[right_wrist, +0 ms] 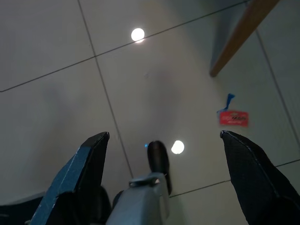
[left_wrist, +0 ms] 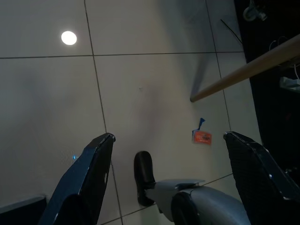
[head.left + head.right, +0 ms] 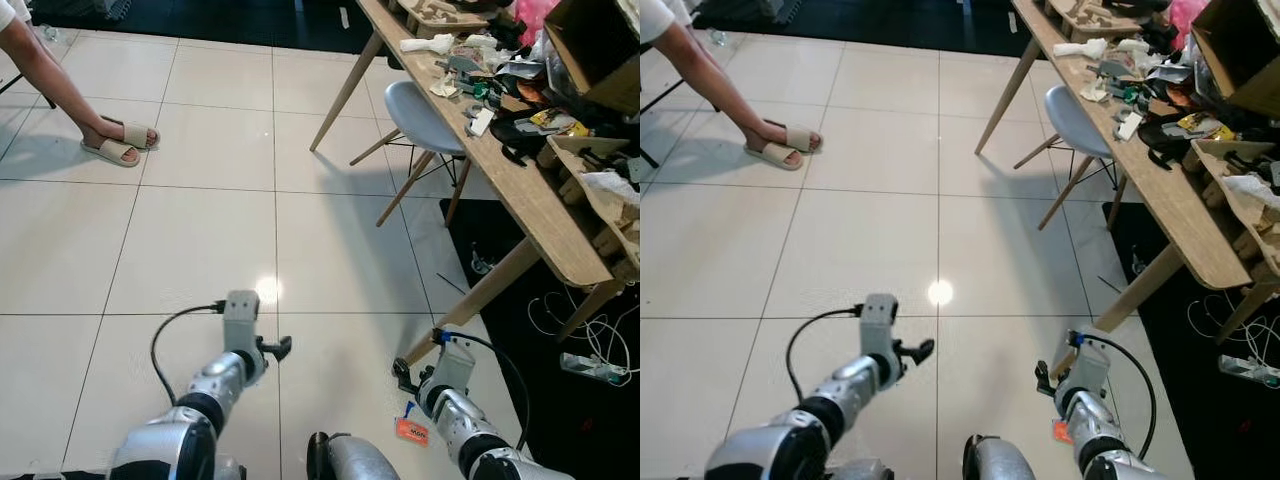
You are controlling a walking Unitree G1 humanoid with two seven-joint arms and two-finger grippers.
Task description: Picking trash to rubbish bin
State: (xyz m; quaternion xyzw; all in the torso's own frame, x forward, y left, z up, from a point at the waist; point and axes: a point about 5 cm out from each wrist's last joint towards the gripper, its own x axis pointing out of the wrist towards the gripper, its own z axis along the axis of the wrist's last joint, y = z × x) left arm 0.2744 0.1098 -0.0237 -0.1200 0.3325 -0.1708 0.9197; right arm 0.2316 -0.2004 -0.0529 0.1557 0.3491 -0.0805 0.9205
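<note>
Right wrist view shows a small orange wrapper (image 1: 233, 118) lying flat on the tiled floor (image 1: 56, 37), near the foot of the wooden worktop leg (image 1: 239, 33). A bit of blue sticks out from one end of it. It lies close to one black finger of the right gripper (image 1: 161, 154), but nothing touches it. The fingers (image 1: 253, 173) are spread wide open and hold nothing.

From the head, the wrapper (image 3: 411, 430) sits just beside the right arm, down by that same worktop leg (image 3: 480, 295). The left gripper (image 2: 171, 164) hangs over the floor, farther from the leg. Its fingers (image 2: 89, 173) are wide open too, with nothing in them.

The floor is smooth, shiny, pale square tiles. The long wooden worktop (image 3: 520, 190) is piled with messy stuff. A round white chair (image 3: 425, 115) stands under it. A person's feet in tan slippers (image 3: 120, 142) rest on the floor well away from the worktop.
</note>
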